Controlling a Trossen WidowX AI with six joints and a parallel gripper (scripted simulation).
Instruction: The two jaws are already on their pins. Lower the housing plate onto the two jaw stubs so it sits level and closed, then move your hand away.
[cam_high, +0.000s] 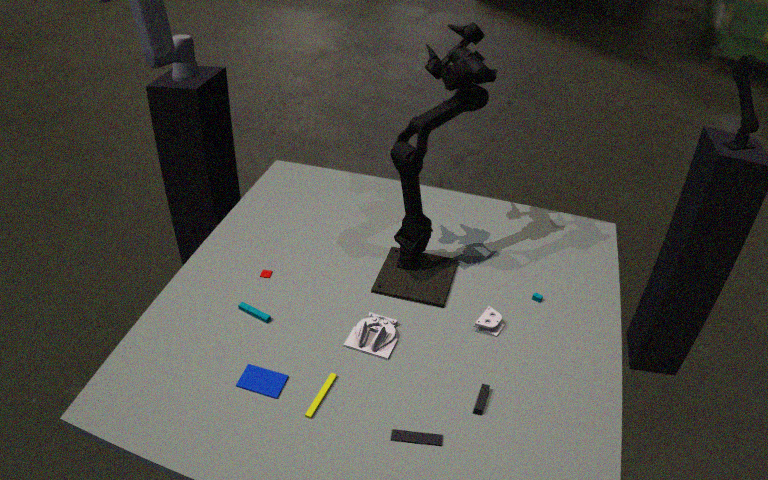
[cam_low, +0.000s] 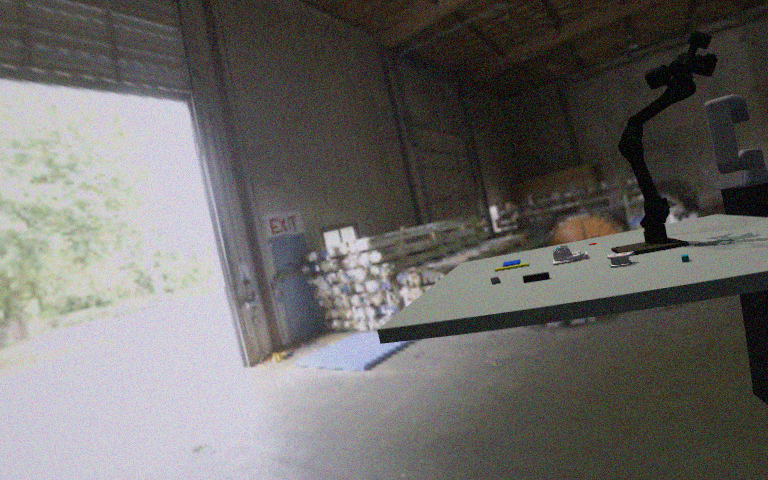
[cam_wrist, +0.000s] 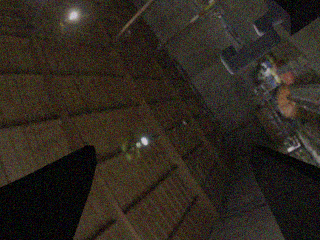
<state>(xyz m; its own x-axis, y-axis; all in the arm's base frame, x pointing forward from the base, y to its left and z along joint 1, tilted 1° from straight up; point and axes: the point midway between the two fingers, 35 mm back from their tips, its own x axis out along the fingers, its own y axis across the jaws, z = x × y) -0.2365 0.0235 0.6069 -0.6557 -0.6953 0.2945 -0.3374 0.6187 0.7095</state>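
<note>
Inspected near to far in the top view: two dark bars (cam_high: 416, 437) (cam_high: 481, 399), a yellow bar (cam_high: 321, 395) (cam_low: 512, 267) and a blue plate (cam_high: 262, 380) (cam_low: 511, 263) lie on the table (cam_high: 430, 373) (cam_low: 487, 300). Beyond them sits the white base (cam_high: 351, 343) with two dark jaws (cam_high: 363, 334) (cam_high: 380, 339). The housing plate (cam_high: 489, 320) (cam_low: 620, 259), pale with holes, rests apart from it, to the right in frame. Farther back, the arm (cam_high: 412, 189) (cam_low: 640, 155) rises from a brown mounting plate (cam_high: 416, 286); the end effector (cam_high: 438, 36) (cam_low: 677, 56) (cam_wrist: 175, 155) is raised high, open and ungripping.
</note>
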